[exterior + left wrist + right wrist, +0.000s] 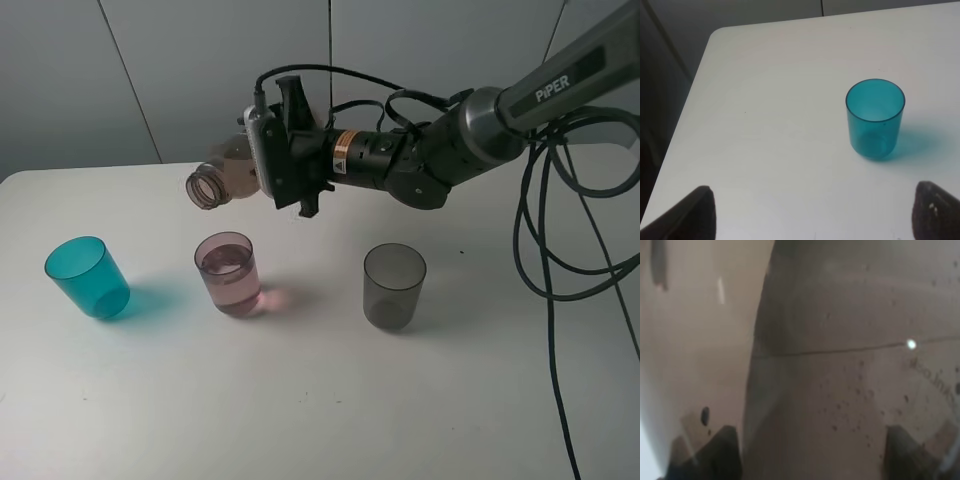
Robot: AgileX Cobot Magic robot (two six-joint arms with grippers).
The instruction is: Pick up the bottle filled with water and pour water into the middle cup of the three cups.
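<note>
My right gripper is shut on the smoky brown-grey bottle. It holds the bottle tipped almost flat, its open neck pointing left, above and behind the pale pink middle cup. That cup holds some water. The teal cup stands at the left and the smoky grey cup at the right. In the right wrist view the bottle fills the frame between the fingertips. My left gripper is open and empty, low over the table near the teal cup.
The white table has its left edge and back corner close to the teal cup. Black cables hang down at the right side. A grey wall stands behind the table.
</note>
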